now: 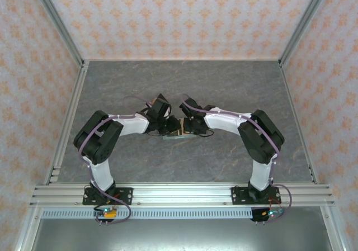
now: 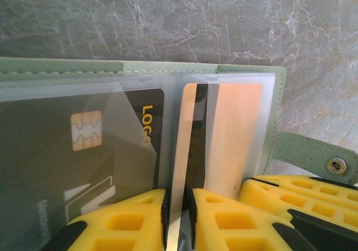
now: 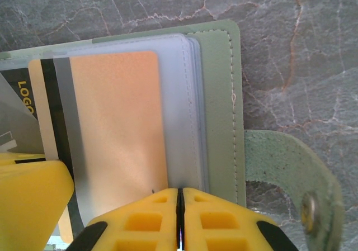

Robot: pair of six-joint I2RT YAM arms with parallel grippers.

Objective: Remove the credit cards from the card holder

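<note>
The sage-green card holder (image 2: 67,66) lies open on the table, its clear sleeves facing up and its side tab (image 3: 285,167) sticking out to the right. A golden-brown credit card (image 3: 117,122) with a black stripe sits partly in the right-hand sleeve. My left gripper (image 2: 179,206) is closing on that card's pale striped edge (image 2: 184,139). My right gripper (image 3: 180,194) is shut on the near edge of the card holder (image 3: 218,94), at the clear sleeve. A dark card (image 2: 67,150) with a chip lies under the left sleeve. Both grippers (image 1: 170,129) (image 1: 187,129) meet at mid-table.
The grey marbled table (image 1: 184,83) stretches on all sides of the wallet. Patterned walls and metal rails (image 1: 67,128) enclose it. In the left wrist view the right gripper's yellow fingers (image 2: 291,198) lie close beside mine.
</note>
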